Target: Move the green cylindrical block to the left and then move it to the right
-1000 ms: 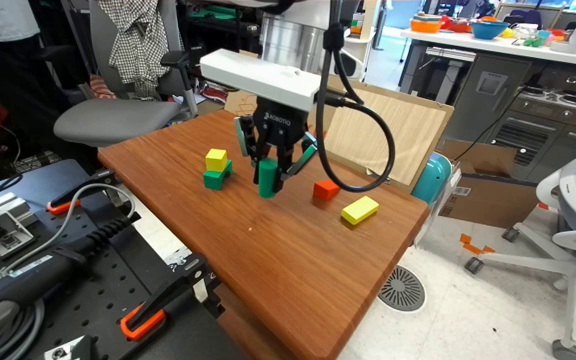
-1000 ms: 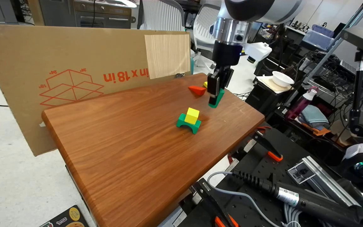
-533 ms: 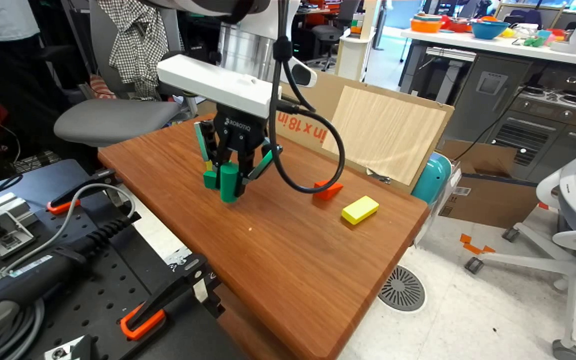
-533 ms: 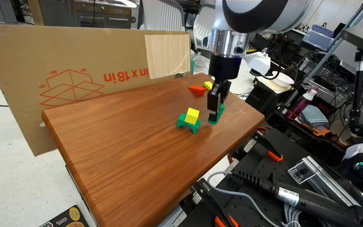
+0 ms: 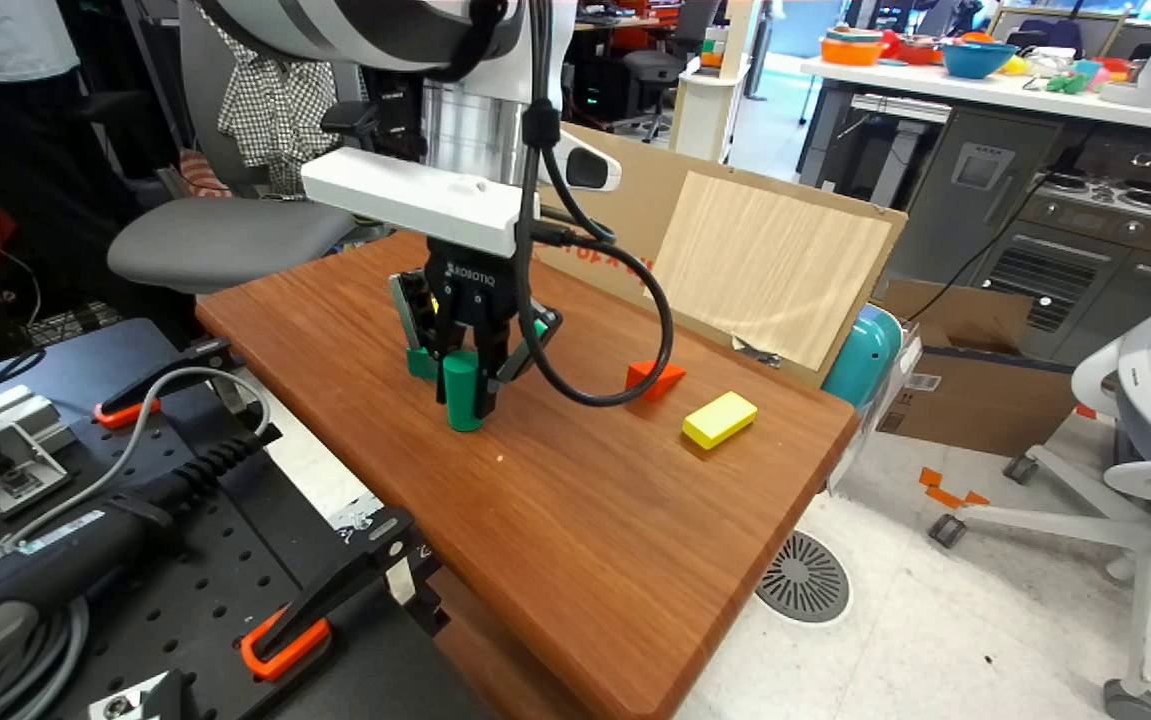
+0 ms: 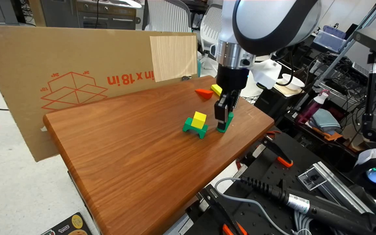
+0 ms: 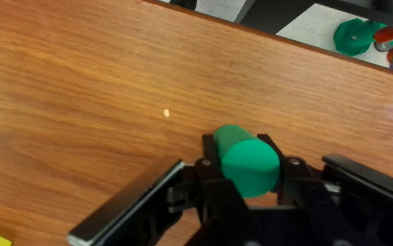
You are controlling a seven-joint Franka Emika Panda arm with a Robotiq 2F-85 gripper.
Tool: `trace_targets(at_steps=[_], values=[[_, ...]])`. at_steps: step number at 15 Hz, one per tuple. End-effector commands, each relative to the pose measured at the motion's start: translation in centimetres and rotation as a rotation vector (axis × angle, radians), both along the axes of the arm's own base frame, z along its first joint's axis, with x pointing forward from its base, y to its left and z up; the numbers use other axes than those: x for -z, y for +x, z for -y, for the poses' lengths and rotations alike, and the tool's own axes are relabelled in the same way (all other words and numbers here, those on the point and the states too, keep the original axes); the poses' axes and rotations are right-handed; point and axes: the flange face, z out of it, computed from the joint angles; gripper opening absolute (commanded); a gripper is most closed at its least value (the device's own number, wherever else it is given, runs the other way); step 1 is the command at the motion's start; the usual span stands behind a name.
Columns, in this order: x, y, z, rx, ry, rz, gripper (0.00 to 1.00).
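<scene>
Pincer (image 5: 463, 400): I pinch the green cylinder (image 7: 250, 169).
Counter (image 5: 555, 520): I'm likely placing it, direction unclear; next, settle it, release.

Black gripper (image 5: 463, 390), pale ROBOTIQ lettering (image 5: 472, 275) on its body. Above it: long white housing (image 5: 410, 200), silver cylindrical collar (image 5: 475, 135). Black cable (image 5: 525, 240) loops alongside.

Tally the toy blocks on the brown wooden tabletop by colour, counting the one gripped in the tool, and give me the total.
Green: 2 (green cylindrical block, green arch-shaped block)
Yellow: 2 (yellow cube-shaped block, yellow flat rectangular block)
Red: 1 (red wedge-shaped block)
Total: 5
</scene>
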Motion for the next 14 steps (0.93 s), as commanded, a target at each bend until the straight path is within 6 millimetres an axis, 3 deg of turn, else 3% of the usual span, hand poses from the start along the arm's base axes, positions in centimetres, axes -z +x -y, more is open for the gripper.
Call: trace_targets(at_steps=[1, 3, 4, 5, 9, 11, 14], values=[[-0.2, -0.5, 0.5, 0.037, -0.082, 0.022, 0.09], [0.0, -0.6, 0.7, 0.052, -0.104, 0.013, 0.09], [0.1, -0.6, 0.7, 0.06, -0.103, 0.01, 0.4], [0.1, -0.6, 0.6, 0.068, -0.102, 0.008, 0.6], [-1.6, -0.4, 1.4, 0.104, -0.069, 0.051, 0.88], [-3.4, -0.3, 2.2, 0.133, -0.05, 0.095, 1.0], [-6.5, -0.3, 3.9, 0.19, -0.023, 0.16, 1.0]])
